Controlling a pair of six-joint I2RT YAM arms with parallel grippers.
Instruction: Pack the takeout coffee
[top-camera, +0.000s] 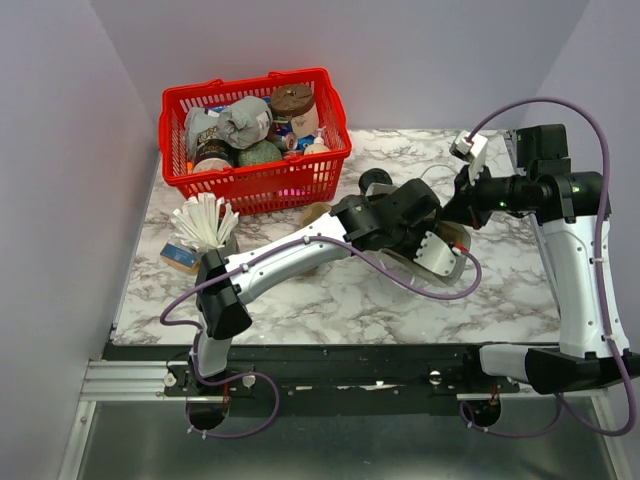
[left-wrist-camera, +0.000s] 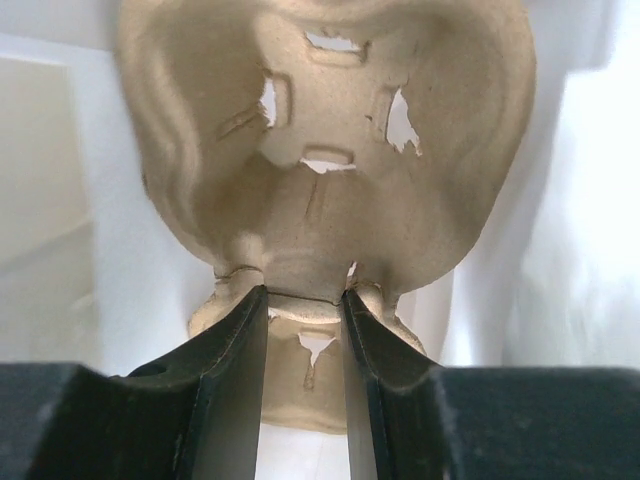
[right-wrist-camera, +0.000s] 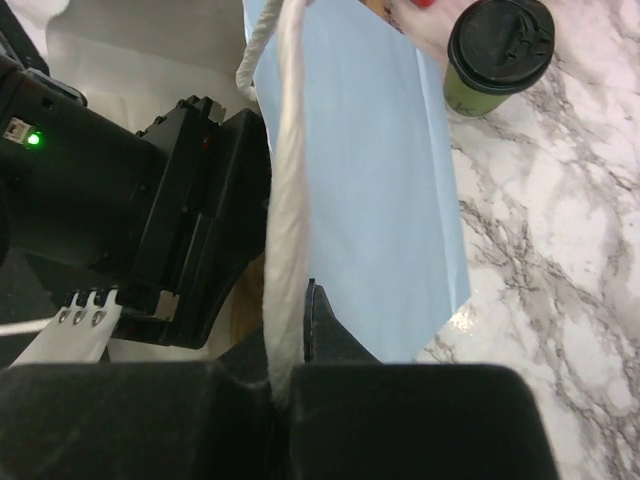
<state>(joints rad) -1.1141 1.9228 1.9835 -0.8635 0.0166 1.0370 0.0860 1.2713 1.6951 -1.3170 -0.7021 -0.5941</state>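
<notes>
Takeout coffee (right-wrist-camera: 498, 52) upright (lid up), left gripper (left-wrist-camera: 305, 297) clamping cardboard carrier (left-wrist-camera: 330, 150), right gripper (right-wrist-camera: 297, 320) pinching rope handle (right-wrist-camera: 285, 150)

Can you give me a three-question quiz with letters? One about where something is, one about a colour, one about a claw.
1. Where is the takeout coffee? A on a chair. B on the marble table. C in a drawer.
2. What colour is the basket? A red. B blue. C yellow.
3. The right claw is: A wide open. B holding a spoon. C shut on the rope handle of the blue bag.
Answers: B, it stands on marble; A, red mesh; C, it pinches the rope.
</notes>
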